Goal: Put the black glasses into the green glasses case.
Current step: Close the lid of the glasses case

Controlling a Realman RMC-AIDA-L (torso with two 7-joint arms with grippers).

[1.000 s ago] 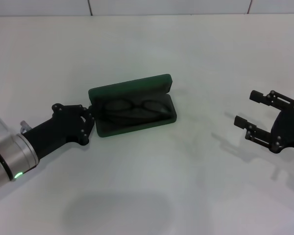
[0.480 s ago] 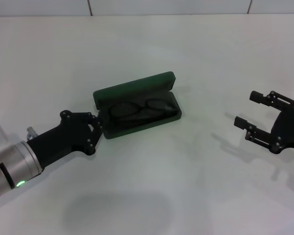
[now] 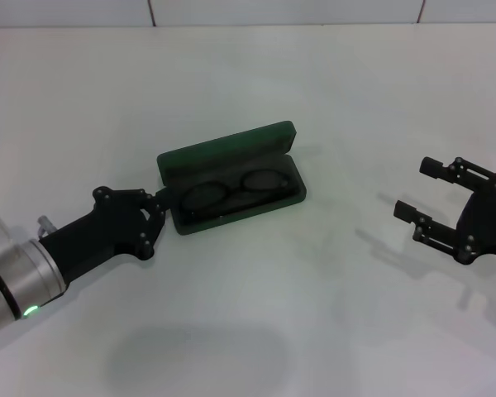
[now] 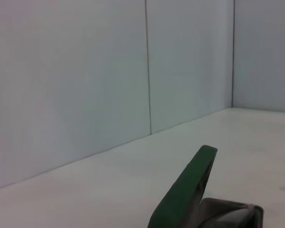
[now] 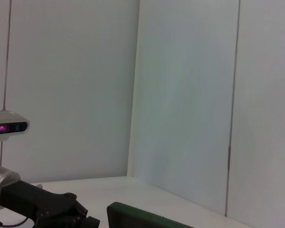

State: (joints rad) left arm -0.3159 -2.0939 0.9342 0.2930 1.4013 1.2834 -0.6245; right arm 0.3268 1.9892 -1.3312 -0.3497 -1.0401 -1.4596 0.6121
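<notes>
Black glasses point(image 3: 231, 193) lying inside open green glasses case point(image 3: 231, 169) mid-desk point(image 3: 331, 83), left hand point(image 3: 155, 217) touching case's left end, grip unreadable, right hand point(image 3: 422, 197) hovering spread open near right edge.

No text, label, brand, number or sign can be read in any view. The case point(image 3: 231, 178) shows no legible lettering on its lid or lining, and the left arm's silver cuff point(image 3: 8, 281) carries only a green light, no readable marking.
</notes>
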